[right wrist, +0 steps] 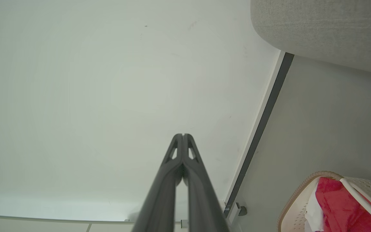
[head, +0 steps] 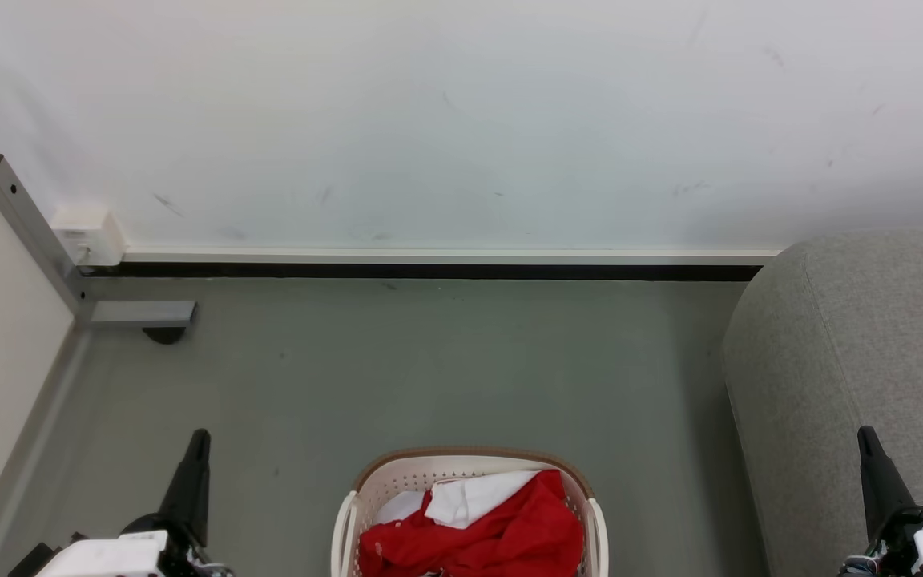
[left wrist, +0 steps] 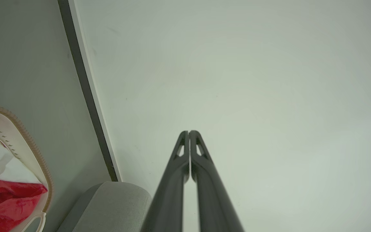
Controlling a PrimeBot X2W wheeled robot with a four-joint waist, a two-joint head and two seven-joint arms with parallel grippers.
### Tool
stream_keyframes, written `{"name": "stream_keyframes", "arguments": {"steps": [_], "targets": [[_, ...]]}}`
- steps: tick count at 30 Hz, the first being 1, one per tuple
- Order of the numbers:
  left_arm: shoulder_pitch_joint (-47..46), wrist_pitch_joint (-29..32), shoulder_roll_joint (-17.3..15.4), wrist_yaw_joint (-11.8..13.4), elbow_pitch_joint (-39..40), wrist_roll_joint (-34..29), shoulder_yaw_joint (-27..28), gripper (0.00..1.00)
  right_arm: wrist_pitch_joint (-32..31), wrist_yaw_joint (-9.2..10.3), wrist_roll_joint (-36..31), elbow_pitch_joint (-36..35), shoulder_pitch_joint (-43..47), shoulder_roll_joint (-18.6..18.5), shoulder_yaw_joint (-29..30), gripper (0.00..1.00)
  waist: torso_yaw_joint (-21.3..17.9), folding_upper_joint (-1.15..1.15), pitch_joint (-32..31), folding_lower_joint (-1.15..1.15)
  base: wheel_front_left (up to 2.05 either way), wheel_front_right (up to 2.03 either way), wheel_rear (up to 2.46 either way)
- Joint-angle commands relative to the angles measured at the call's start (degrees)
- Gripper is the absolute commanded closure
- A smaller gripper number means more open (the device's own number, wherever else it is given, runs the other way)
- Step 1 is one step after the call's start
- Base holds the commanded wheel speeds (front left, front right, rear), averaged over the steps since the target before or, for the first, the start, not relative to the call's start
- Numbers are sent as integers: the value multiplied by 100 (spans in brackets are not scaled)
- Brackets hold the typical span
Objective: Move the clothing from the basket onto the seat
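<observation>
I see the clothing [head: 501,533] lying bunched inside the basket [head: 468,458], red folds heaped up with a white panel on top toward the far side. A pale fold [head: 399,506] beside that panel I cannot tell apart from the garment. The basket stands on the grey floor [head: 429,361], low in the middle of my head view, and the bottom edge cuts off its near half and the lower part of the clothing.

The seat [head: 854,361] is to the right of the basket, with a strip of bare floor between them; the right edge crops it. Nothing stands on the floor between the two.

My left gripper [head: 199,439] hangs to the left of the basket and my right gripper [head: 864,434] over the front of the seat, both apart from the clothing. The wrist views show each closed, fingers pressed together, nothing between them.

Beyond the basket the floor runs to a dark skirting strip [head: 429,271] under the white wall [head: 461,120]. At far left a grey metal frame [head: 25,220] slants down beside a small white box [head: 89,234].
</observation>
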State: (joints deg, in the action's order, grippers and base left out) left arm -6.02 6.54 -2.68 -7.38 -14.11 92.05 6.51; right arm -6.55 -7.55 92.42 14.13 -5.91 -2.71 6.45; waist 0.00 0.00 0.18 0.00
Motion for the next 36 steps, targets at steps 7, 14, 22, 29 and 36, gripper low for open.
{"name": "stream_keyframes", "arguments": {"steps": [7,14,22,29,36], "targets": [[-52,15,-43,-29,19,71,7,100,-12,14,-2,-28,-71,-37,19,100,0,0,0,0,0,0,0],[-52,15,-43,-29,19,71,6,100,-12,14,-3,-28,-71,-37,19,100,0,0,0,0,0,0,0],[-52,15,-43,-28,19,71,7,100,-12,14,-2,-28,-71,-37,19,100,0,0,0,0,0,0,0],[-51,15,-43,-29,19,71,6,100,-12,14,-3,-28,-71,-37,19,100,0,0,0,0,0,0,0],[-51,15,-43,-29,19,71,4,100,-12,14,-2,-28,-71,-37,19,100,0,0,0,0,0,0,0]]}}
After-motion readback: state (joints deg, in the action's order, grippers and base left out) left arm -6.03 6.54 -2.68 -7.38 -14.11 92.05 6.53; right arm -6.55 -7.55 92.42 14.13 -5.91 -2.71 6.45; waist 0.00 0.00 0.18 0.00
